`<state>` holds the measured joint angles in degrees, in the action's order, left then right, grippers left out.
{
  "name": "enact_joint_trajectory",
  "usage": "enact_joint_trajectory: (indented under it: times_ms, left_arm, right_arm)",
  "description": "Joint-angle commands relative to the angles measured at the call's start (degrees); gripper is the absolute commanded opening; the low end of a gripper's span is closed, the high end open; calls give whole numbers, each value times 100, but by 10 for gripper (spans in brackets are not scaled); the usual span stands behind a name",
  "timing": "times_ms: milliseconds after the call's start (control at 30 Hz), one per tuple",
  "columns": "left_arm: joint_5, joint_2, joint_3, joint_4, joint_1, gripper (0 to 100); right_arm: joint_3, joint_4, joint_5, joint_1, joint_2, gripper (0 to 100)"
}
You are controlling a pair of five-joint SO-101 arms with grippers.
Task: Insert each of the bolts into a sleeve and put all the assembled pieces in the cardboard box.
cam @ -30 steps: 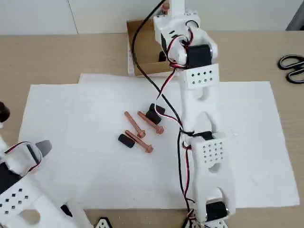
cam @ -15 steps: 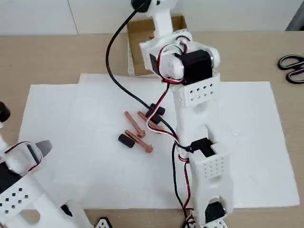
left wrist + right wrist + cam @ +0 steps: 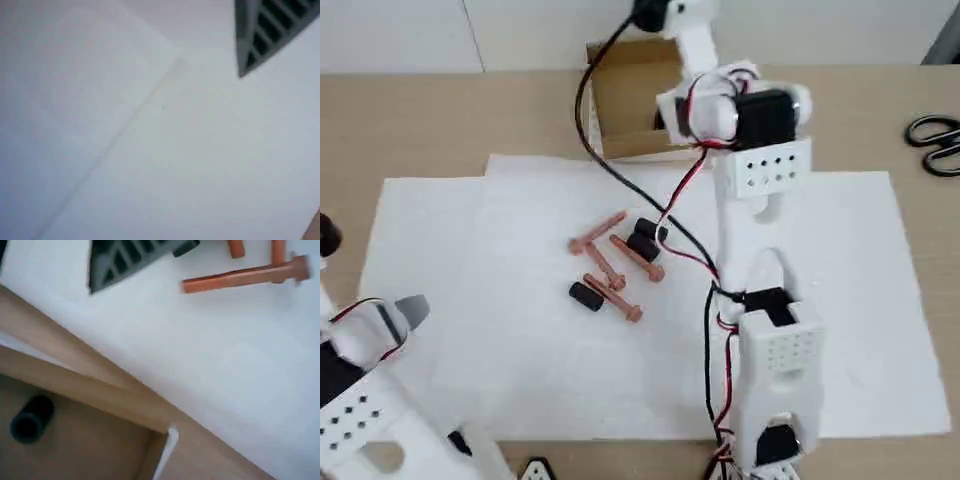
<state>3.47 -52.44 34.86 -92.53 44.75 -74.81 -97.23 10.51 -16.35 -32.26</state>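
Several copper bolts (image 3: 638, 257) lie mid-sheet on the white paper (image 3: 470, 230), one of them (image 3: 597, 232) angled toward the cardboard box (image 3: 620, 95). Two black sleeves (image 3: 646, 240) sit among them and a third (image 3: 585, 296) lies beside the lowest bolt. My right arm (image 3: 760, 150) stretches from the near edge to the box, and its gripper (image 3: 125, 260) hangs over the paper at the box's near wall (image 3: 100, 390). In the right wrist view, a black sleeve (image 3: 31, 419) lies inside the box and a bolt (image 3: 245, 276) lies on the paper. My left gripper (image 3: 405, 312) rests at the near left, over bare paper (image 3: 150, 150).
Black scissors (image 3: 935, 140) lie on the wooden table at the far right. The right arm's cable (image 3: 620, 170) trails across the paper past the bolts. Open paper spreads to the left and to the right of the parts.
The right arm's upper part swung left, then back right over the box. One more bolt now lies on the paper at the group's upper left. The left arm stayed still.
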Motion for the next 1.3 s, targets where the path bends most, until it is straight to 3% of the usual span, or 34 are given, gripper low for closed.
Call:
enact_joint_trajectory:
  times_ms: [0, 467, 667, 933, 1267]
  left_arm:
    - [-44, -79, 4, 141, 9, 317]
    - [-44, -70, 4, 141, 9, 317]
    - [-44, -70, 4, 141, 0, 317]
    - [-44, -70, 4, 141, 0, 317]
    - [-44, -70, 4, 141, 0, 317]
  right_arm:
    - [-9, -154, 35, 57, -66, 114]
    - [-35, -101, -62, -189, -787, 114]
    - [-26, 497, -62, -215, -1077, 114]
    - [-35, 215, -79, -1024, -1358, 114]
    - [237, 2211, -70, -523, -1798, 114]
